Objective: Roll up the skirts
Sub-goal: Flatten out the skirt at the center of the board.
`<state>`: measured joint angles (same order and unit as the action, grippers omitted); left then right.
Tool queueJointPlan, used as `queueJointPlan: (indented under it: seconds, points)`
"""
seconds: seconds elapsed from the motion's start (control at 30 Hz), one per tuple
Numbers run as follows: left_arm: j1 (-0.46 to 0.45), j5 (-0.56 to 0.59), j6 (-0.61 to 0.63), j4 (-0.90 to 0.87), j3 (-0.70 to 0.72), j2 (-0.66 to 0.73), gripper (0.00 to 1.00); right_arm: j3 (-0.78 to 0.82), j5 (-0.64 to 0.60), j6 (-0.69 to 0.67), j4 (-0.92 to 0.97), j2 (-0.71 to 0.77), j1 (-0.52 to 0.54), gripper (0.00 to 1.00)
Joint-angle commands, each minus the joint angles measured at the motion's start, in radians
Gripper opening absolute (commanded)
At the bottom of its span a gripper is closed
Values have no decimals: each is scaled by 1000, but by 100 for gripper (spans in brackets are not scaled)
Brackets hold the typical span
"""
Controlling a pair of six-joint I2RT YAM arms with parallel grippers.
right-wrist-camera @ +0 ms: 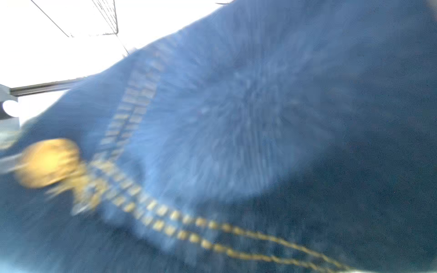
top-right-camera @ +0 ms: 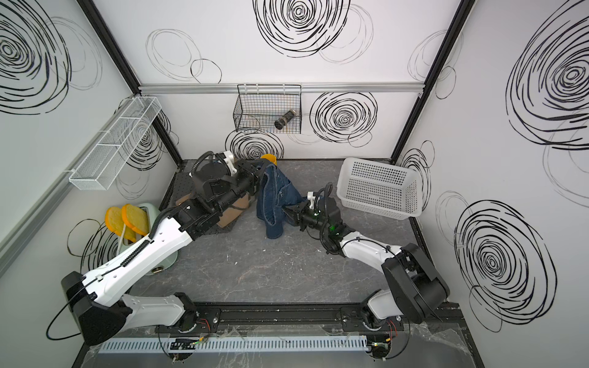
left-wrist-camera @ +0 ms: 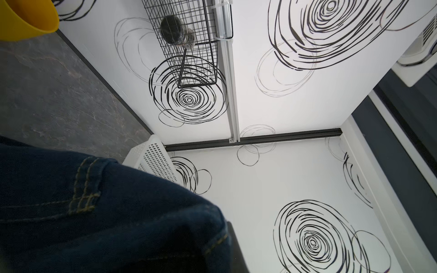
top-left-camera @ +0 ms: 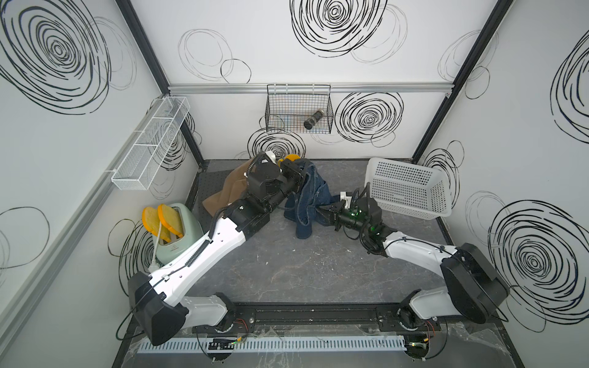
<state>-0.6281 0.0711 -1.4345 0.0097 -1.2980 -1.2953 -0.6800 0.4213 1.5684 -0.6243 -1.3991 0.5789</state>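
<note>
Step in hand: judging by the pose, lifting and spreading the denim skirt (top-left-camera: 306,197) before it is laid flat; no rolling has begun.
Denim skirt: held off the desk (top-left-camera: 287,270), bunched and hanging, just beside the white basket (top-left-camera: 404,188) on its open-desk side.
Left tool (top-left-camera: 299,173): closed on the skirt's upper edge, farther from the white basket than the right one; the cloth hangs from it.
Right tool (top-left-camera: 320,211): closed, its tip buried in a lower fold of the denim close to the white basket, so it seems to pinch that fold.
Tan skirt (top-left-camera: 229,188): crumpled on the desk well apart from the white basket, beyond the denim, partly under the left arm.
Third skirt: not visible.
Next move: probably draw the two grips apart to find a straight edge, then lower the cloth onto bare desk clear of the white basket.
Top views alone: both arms and the tan skirt.
Left wrist view alone: a stitched belt loop (left-wrist-camera: 87,186) and a yellow mug (left-wrist-camera: 26,19).
Right wrist view alone: blurred denim with a brass button (right-wrist-camera: 49,163), nothing of the fingers.
</note>
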Motion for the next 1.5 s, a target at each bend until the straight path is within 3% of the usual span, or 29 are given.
queueJointPlan:
  seconds: [0.0, 0.07, 0.23, 0.3, 0.37, 0.43, 0.57, 0.6, 0.73, 0.93, 1.07, 1.2, 1.3, 1.43, 1.47]
  points:
    - [85, -119, 132, 29, -138, -42, 0, -65, 34, -171, 180, 49, -90, 0]
    - [123, -220, 214, -30, -301, -149, 0, -154, 76, -248, 252, 35, -164, 0]
    - [189, -485, 438, -234, -886, -486, 0, -587, 147, -503, 628, -79, -291, 0]
    - [195, -495, 519, -288, -967, -524, 0, -713, 171, -566, 719, -111, -309, 0]
    - [199, -478, 560, -275, -841, -464, 0, -778, 174, -627, 825, -116, -318, 0]
    - [180, -436, 614, -241, -610, -354, 5, -781, 190, -702, 898, -104, -311, 0]
    - [77, -305, 651, -140, -62, -92, 34, -658, 208, -837, 1055, -42, -287, 0]
    - [39, -295, 664, -122, 63, -26, 49, -605, 183, -879, 1094, -9, -274, 0]
    - [-102, -188, 807, -308, 284, 128, 87, -393, 66, -985, 1189, 139, -220, 0]
    - [-64, -104, 722, -409, 492, 330, 98, -272, 9, -980, 1287, 256, -226, 0]
    - [25, -79, 635, -437, 581, 443, 97, -177, -34, -983, 1320, 326, -240, 0]
    - [163, -180, 557, -350, 681, 456, 96, -64, 56, -948, 1256, 352, -226, 72]
    - [163, -220, 510, -264, 724, 365, 96, -69, -18, -941, 1331, 366, -234, 79]
    - [153, -208, 519, -199, 672, 207, 96, -24, -158, -934, 1334, 429, -274, 81]
    - [153, -183, 525, -187, 649, 171, 97, -6, -218, -911, 1329, 444, -283, 95]
